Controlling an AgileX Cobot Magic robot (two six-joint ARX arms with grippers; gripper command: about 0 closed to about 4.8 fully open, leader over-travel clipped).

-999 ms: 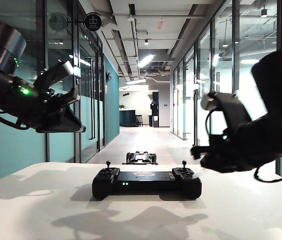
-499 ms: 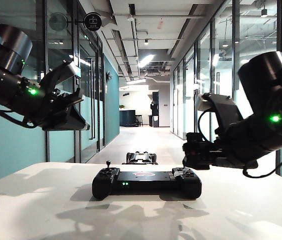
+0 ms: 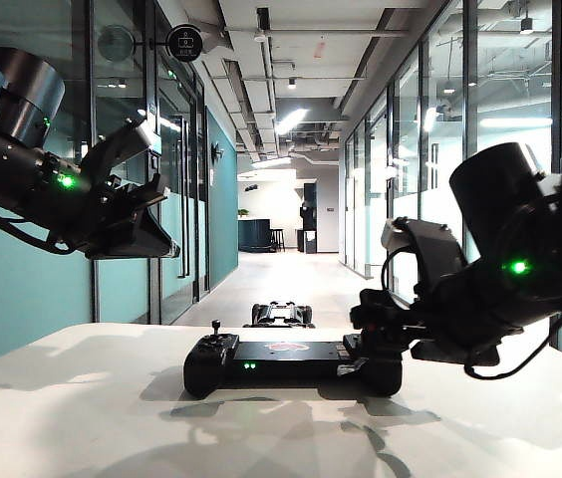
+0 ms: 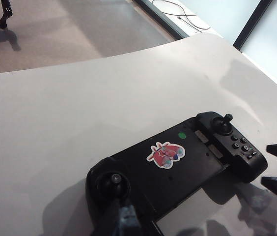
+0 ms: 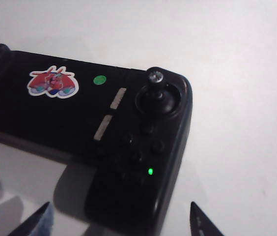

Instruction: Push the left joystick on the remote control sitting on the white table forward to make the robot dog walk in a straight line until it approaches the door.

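The remote control (image 3: 291,362) sits mid-counter on the white counter (image 3: 82,418). Its left joystick (image 3: 215,326) stands free at 9 o'clock of the middle bar. The right end effector (image 5: 119,219) is spread, its tips straddling the controller's right handle. That arm hides the other stick in the exterior view. The left end effector (image 3: 151,214) hovers at 10 o'clock; it is shut. The robot dog (image 3: 281,314) waits at 12 o'clock, partly cut off by the counter edge, in a glass-walled corridor.
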